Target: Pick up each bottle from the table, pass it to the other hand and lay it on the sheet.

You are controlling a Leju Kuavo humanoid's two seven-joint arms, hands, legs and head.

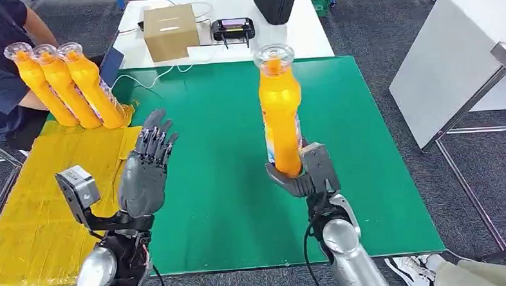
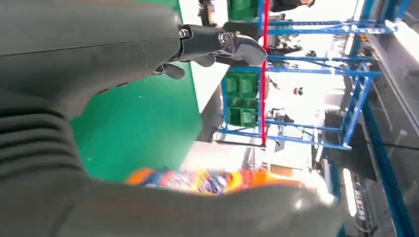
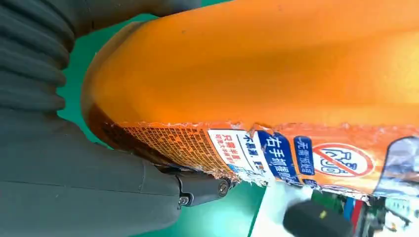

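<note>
**Bottle raised for the hand-over**

We hold the tall orange plastic bottle with the clear cap upright in our right hand, fingers wrapped round its base, lifted above the green table mat — low on the body, we judge, so the upper part stays free for the other hand. Our left hand stands empty, fingers spread, palm turned toward the bottle and well apart from it. Three like orange bottles already stand side by side on the yellow sheet, left of the mat — where this one is bound.
</note>
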